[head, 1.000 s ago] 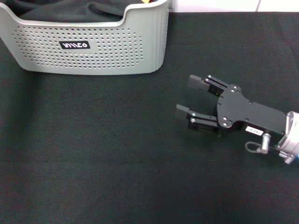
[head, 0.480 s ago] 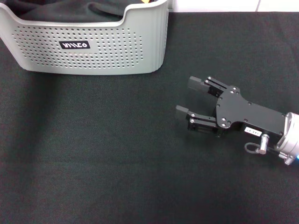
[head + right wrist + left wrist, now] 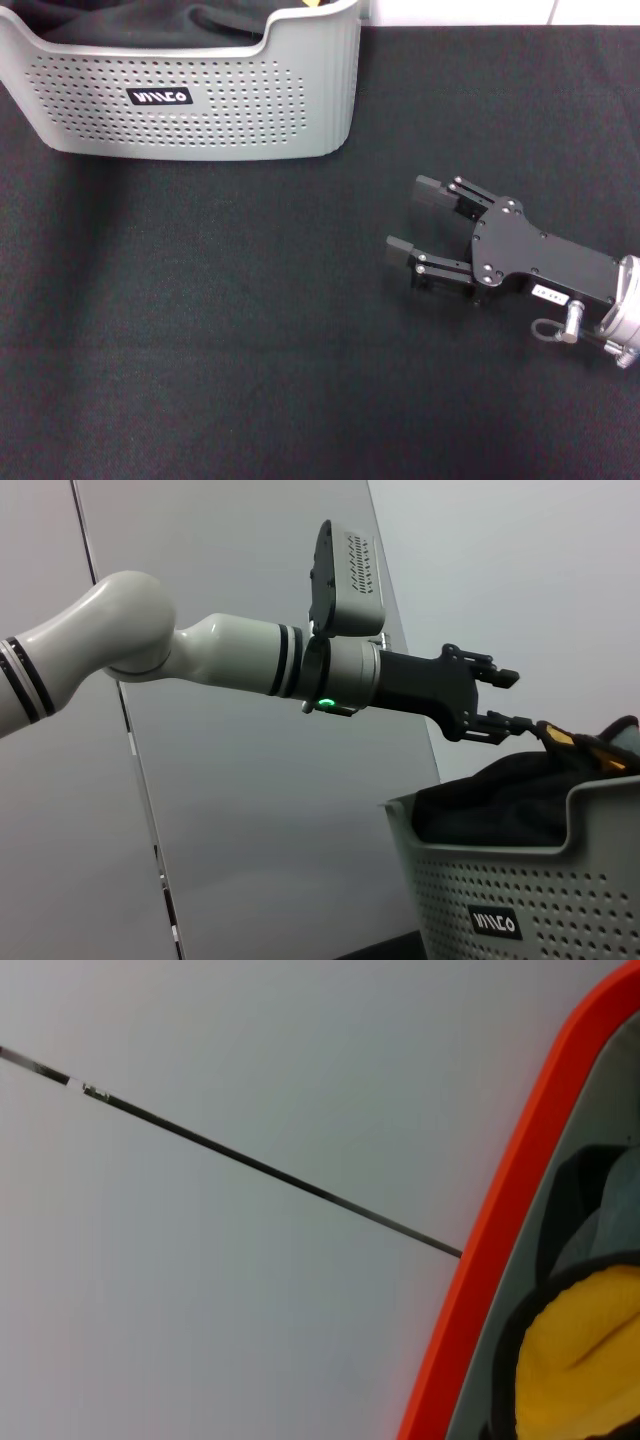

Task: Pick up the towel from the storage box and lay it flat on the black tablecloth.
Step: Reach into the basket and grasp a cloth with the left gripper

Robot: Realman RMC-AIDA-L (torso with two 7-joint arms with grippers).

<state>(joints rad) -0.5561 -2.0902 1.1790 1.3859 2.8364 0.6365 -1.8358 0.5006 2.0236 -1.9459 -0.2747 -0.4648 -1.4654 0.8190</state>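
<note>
The light grey storage box (image 3: pixel 200 110) stands at the far left of the black tablecloth (image 3: pixel 200 320), with a dark cloth (image 3: pixel 130 20) heaped inside. Only a sliver of the orange-yellow towel (image 3: pixel 313 3) shows at the box's far rim. In the right wrist view the towel's edge (image 3: pixel 575 742) lies on the dark heap in the box (image 3: pixel 520 900). My left gripper (image 3: pixel 512 700) hovers just above it with fingers apart; whether it touches the towel cannot be told. My right gripper (image 3: pixel 413 216) lies open and empty low over the tablecloth, right of the box.
A yellow shape with a dark rim (image 3: pixel 585 1360) and an orange band (image 3: pixel 500 1240) show in the left wrist view against a pale wall. A white wall strip (image 3: pixel 460 10) runs behind the table.
My right gripper has slid a little to the right and toward the near edge, still open. The box has not moved.
</note>
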